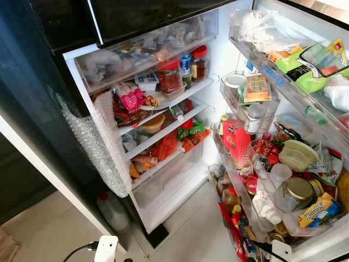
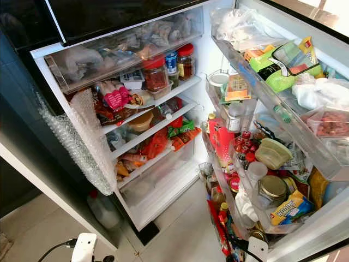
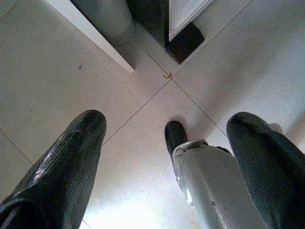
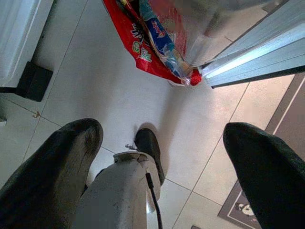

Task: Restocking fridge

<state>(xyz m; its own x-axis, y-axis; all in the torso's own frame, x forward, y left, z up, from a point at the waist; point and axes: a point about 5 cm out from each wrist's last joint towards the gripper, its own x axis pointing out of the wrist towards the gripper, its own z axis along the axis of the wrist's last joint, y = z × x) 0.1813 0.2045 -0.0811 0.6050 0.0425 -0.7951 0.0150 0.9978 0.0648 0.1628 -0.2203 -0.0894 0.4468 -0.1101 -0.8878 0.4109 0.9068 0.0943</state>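
1. Pale tiled floor (image 1: 49, 229) runs under an open fridge (image 1: 180, 180), its shelves and door racks (image 2: 262, 93) crammed.
2. Both arms hang idle: left gripper (image 3: 176, 157) and right gripper (image 4: 162, 167) point at the tiles, fingers apart, holding nothing.
3. Restock into the emptier bottom drawer (image 1: 169, 185) at 6 o'clock of the shelves; upper shelves lack room.
4. Hard to make out: the frosted top tray's (image 2: 120, 49) contents, and the new stock.
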